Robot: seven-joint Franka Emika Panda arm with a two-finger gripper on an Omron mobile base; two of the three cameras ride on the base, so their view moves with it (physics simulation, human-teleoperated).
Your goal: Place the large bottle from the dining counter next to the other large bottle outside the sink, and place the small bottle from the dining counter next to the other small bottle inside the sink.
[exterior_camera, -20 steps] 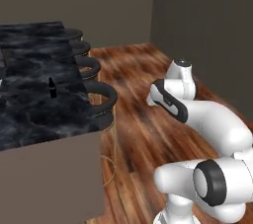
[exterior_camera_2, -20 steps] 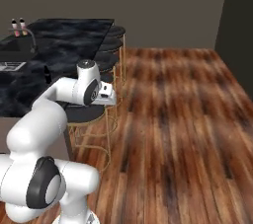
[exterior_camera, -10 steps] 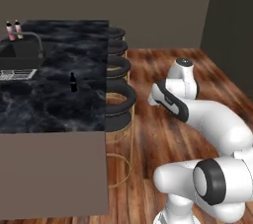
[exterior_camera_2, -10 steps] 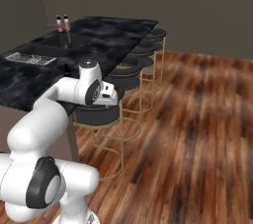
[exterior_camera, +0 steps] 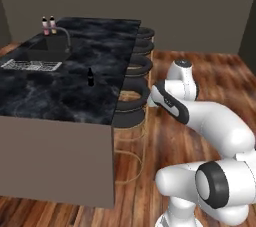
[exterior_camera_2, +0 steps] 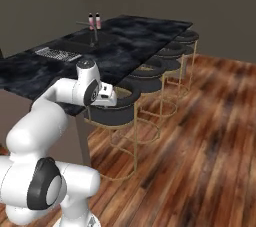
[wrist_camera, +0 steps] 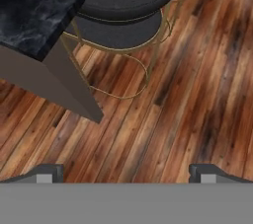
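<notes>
Clearly the small bottle stands upright on the dining counter, well apart from the gripper, up and to its left. The jaws gape wide and empty, aimed down at the wooden floor beside a stool.

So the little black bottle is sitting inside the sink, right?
No. The small bottle stands on the open marble top of the dining counter, apart from the sink, which lies farther back by the faucet. The left base view shows it.
</notes>
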